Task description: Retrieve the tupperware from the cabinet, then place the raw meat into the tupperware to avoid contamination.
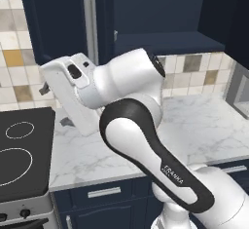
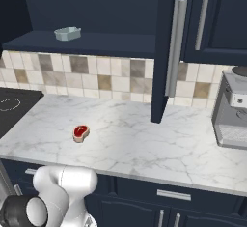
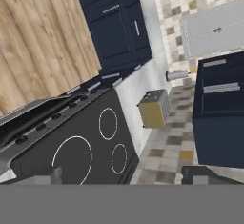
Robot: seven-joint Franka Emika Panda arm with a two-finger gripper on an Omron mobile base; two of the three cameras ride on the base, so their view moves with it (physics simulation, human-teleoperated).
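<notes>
The tupperware (image 2: 67, 33), a small pale grey-blue container, rests on the bottom shelf of the open navy cabinet (image 2: 96, 8), at the left of the shelf. On the marble counter (image 2: 144, 139) below lies the raw meat (image 2: 81, 132), a tiny red slice with a cream rim. My gripper (image 1: 54, 105) hangs at the left above the counter's edge beside the stove, turned sideways and away from both things. Its fingertips (image 3: 50, 174) stand far apart in the hand view, open, nothing between them.
The cabinet's open door (image 2: 161, 52) juts out over the counter, its silver handle (image 2: 176, 47) facing right. A black stove (image 1: 19, 150) adjoins the counter on the left. A grey coffee machine (image 2: 234, 110) stands at the right. A toaster (image 3: 155, 107) sits beyond the stove.
</notes>
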